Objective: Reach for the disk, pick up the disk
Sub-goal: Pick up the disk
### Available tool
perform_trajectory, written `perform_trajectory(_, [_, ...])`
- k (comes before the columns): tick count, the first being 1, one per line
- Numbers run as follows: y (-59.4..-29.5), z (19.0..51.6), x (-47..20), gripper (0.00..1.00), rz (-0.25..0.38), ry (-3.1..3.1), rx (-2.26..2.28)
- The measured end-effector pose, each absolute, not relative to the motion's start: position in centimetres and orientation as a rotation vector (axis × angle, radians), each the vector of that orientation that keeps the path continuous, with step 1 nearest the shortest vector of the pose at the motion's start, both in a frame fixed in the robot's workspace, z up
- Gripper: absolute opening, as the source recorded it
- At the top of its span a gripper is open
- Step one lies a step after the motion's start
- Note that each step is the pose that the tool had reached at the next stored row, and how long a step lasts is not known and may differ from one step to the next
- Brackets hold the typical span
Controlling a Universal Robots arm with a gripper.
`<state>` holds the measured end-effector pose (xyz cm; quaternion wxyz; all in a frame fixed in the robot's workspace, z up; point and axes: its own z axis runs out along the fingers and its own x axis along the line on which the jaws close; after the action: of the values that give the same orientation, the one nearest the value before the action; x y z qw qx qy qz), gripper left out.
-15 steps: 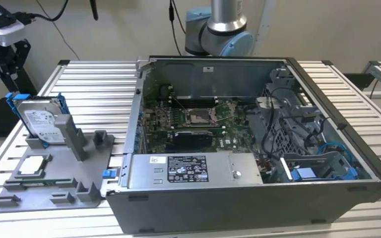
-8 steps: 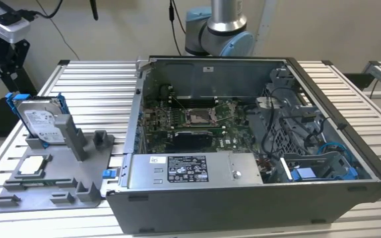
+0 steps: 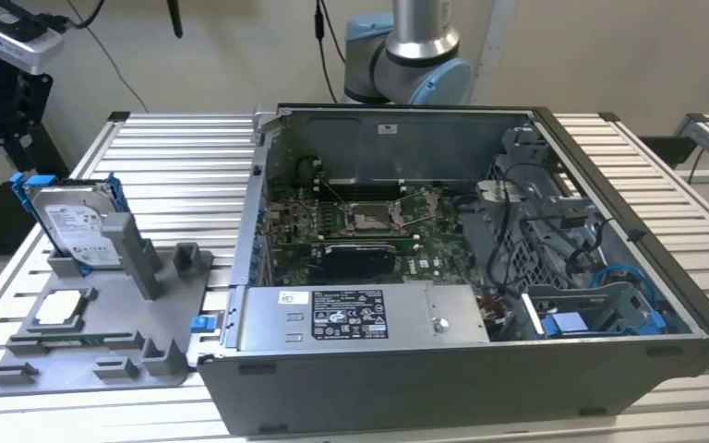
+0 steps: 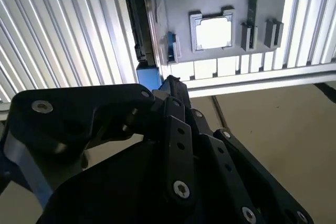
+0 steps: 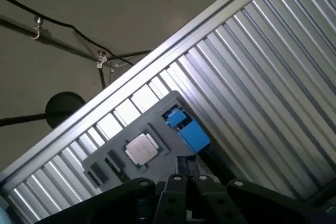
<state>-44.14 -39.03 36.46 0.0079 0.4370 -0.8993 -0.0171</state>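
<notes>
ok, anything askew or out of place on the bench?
Nothing stands out. The disk stands on edge in its slot on the grey holder, the processor chip lies flat in its recess, and the open computer case sits squarely on the slatted table.

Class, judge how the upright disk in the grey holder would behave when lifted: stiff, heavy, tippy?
The disk looks like a rigid metal slab, so probably stiff and heavy for its size. Standing on edge in the grey holder, it may tip if nudged.
</notes>
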Motion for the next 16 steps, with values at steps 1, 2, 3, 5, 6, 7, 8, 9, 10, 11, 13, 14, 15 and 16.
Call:
perform_trajectory(1, [-39.02, 36.45, -44.14, 0.00, -0.053, -2.798, 1.392])
perform_trajectory(2, [-39.02, 36.43, -44.14, 0.00, -0.052, -2.786, 1.417])
perform_trajectory(3, [-39.02, 36.42, -44.14, 0.00, -0.051, -2.774, 1.442])
perform_trajectory(5, [-39.02, 36.36, -44.13, 0.00, -0.050, -2.746, 1.494])
perform_trajectory(6, [-39.01, 36.34, -44.14, 0.00, -0.050, -2.733, 1.517])
perform_trajectory(7, [-39.01, 36.31, -44.14, 0.00, -0.049, -2.719, 1.542])
perform_trajectory(8, [-39.00, 36.29, -44.14, 0.00, -0.049, -2.707, 1.565])
perform_trajectory(9, [-38.99, 36.26, -44.14, 0.00, -0.048, -2.695, 1.586])
perform_trajectory(10, [-38.97, 36.23, -44.14, 0.00, -0.047, -2.682, 1.609])
perform_trajectory(11, [-38.96, 36.20, -44.14, 0.00, -0.046, -2.672, 1.628])
perform_trajectory(13, [-38.91, 36.12, -44.14, 0.00, -0.044, -2.648, 1.668])
perform_trajectory(14, [-38.88, 36.08, -44.15, 0.00, -0.043, -2.637, 1.687])
perform_trajectory(15, [-38.81, 36.07, -44.14, 0.00, -0.043, -2.626, 1.703])
perform_trajectory(16, [-38.68, 36.04, -44.14, 0.00, -0.042, -2.617, 1.717])
